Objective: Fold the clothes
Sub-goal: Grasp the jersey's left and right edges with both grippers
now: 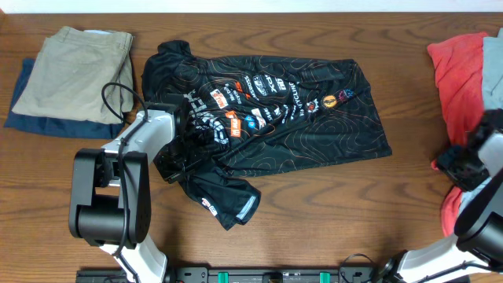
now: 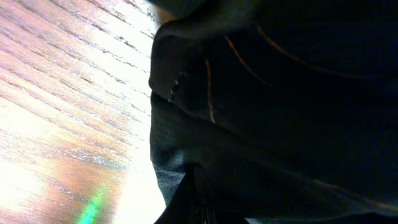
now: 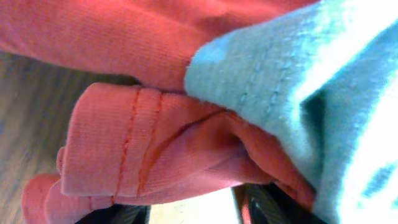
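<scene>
Overhead view. The jersey [image 1: 314,118] lies spread across the middle of the table [image 1: 314,236]. Its long axis runs left to right in the picture, tilted slightly. The hem [image 1: 379,110] points to the right edge of the view, and the shoulder end points left. Note the two sleeves at that left end. The far sleeve [image 1: 169,55] lies flat toward the top of the view, and the near sleeve [image 1: 232,200] is crumpled toward the bottom. The logo rows cross the chest on a slant.

Your left gripper [image 1: 182,157] rests on the shoulder end, between the two sleeves, with its jaws together. In the left wrist view a raised fold of the jersey [image 2: 298,124] fills the right half above the bare table [image 2: 62,93]. You cannot tell whether any cloth is pinched.

Your right gripper [image 1: 460,167] sits well apart from the jersey, at a red cloth [image 1: 460,75] and a pale blue cloth [image 1: 493,71]. Both crowd the right wrist view (red cloth [image 3: 155,149], pale blue cloth [image 3: 298,81]), and you cannot tell how the jaws stand.

At upper left, a folded khaki garment [image 1: 75,75] lies on a navy garment [image 1: 27,118].
</scene>
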`<state>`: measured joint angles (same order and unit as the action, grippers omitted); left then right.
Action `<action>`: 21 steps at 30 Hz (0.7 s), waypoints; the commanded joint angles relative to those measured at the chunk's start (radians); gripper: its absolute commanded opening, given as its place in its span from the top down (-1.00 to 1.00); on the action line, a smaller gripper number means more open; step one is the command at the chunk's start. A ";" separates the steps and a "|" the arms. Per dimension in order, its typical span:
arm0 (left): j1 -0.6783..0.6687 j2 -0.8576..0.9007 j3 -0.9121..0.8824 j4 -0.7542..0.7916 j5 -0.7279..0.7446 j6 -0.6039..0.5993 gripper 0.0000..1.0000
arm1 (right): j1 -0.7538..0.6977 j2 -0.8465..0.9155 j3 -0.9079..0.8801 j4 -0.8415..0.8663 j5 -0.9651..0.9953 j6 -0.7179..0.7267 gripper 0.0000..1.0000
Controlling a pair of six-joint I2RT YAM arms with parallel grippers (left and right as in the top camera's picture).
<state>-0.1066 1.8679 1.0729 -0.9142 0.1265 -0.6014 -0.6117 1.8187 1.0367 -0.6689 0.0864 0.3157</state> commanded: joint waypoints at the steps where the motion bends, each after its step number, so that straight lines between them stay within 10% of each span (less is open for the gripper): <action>1: 0.009 0.036 -0.029 0.040 -0.089 0.006 0.88 | -0.004 0.006 -0.030 0.011 -0.450 -0.255 -0.11; 9: 0.009 0.036 -0.028 0.043 -0.089 0.006 0.87 | 0.125 0.001 -0.053 -0.055 -0.561 -0.347 -0.55; 21: 0.009 0.036 -0.029 0.040 -0.089 0.006 0.88 | 0.293 0.001 -0.164 0.132 -0.516 -0.177 -0.50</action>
<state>-0.1066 1.8671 1.0729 -0.9104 0.1207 -0.6014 -0.3573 1.7721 0.9409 -0.5392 -0.4667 0.0769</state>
